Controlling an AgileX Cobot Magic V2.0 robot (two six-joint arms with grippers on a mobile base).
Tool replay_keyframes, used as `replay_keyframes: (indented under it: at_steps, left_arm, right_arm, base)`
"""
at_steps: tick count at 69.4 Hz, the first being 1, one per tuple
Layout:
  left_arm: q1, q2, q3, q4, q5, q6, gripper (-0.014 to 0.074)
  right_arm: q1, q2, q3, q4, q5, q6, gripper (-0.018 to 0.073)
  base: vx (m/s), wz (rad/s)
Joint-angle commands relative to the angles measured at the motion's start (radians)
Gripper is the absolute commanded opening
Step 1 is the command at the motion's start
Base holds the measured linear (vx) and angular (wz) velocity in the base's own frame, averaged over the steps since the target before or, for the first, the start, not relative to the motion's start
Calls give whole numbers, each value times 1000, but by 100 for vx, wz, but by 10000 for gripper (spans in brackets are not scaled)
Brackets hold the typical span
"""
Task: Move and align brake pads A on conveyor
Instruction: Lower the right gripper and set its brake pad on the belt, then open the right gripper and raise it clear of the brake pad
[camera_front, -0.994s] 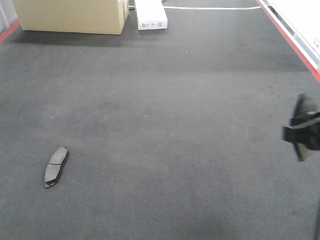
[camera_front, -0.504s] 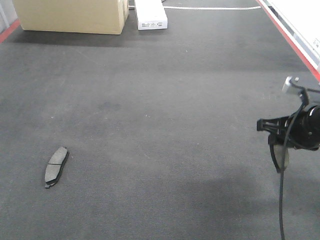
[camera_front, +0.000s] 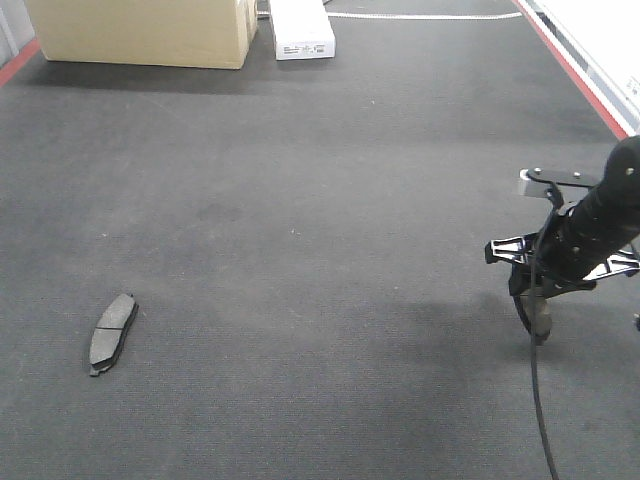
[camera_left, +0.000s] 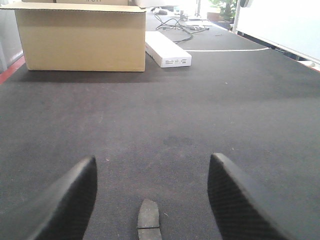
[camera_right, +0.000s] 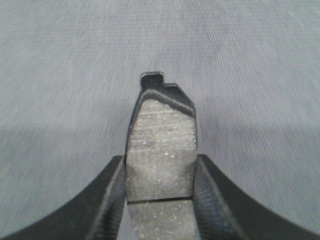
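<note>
Right tool (camera_right: 160, 161): closed firmly on a grey-brown curved brake pad (camera_right: 161, 145). Its two black fingers (camera_right: 109, 200) press against the pad's long edges. The pad projects forward of the fingertips, friction face towards the wrist camera, central groove visible low down between the fingers, and a black backing-plate tab at the far end. In the front view the right tool (camera_front: 537, 300) hangs at the right side with the pad (camera_front: 540, 318) pointing downward, edge-on, close above the belt. Contact with the belt cannot be determined.

Left tool (camera_left: 151, 160): wide open, holding nothing, its black fingers (camera_left: 70, 200) spread well apart high over the belt. A second grey-brown brake pad (camera_left: 148, 220) lies flat on the belt below them and touches neither. The front view shows this pad (camera_front: 112, 332) at the left, face up, well apart from the right tool.

Both pads are over the dark grey felt-like conveyor belt (camera_front: 300, 200), which has a thin red edge strip (camera_front: 575, 65) along its right side. At the far end stand a tan cardboard box (camera_front: 140, 30) and, just beside it, a flat white carton (camera_front: 300, 28).
</note>
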Motion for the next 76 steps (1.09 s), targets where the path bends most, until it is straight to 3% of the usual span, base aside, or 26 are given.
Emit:
replay_keyframes:
  at_steps: [1, 20, 49, 76]
  left_arm:
    - [-3, 5, -26, -2, -79, 1, 465]
    - [-3, 5, -26, -2, -79, 1, 465]
    - [-3, 5, -26, -2, -79, 1, 465]
    - [-3, 5, -26, -2, -79, 1, 465]
  right_arm:
    - [-2, -13, -42, -5, -18, -8, 192]
    - [-2, 13, -44, -7, -63, -56, 414]
    - [-2, -347, -21, -19, -71, -138, 416]
    - [-2, -829, 334, -32, -306, -162, 416]
  base:
    - [0, 0]
    - [0, 0]
    - [0, 0]
    - [0, 0]
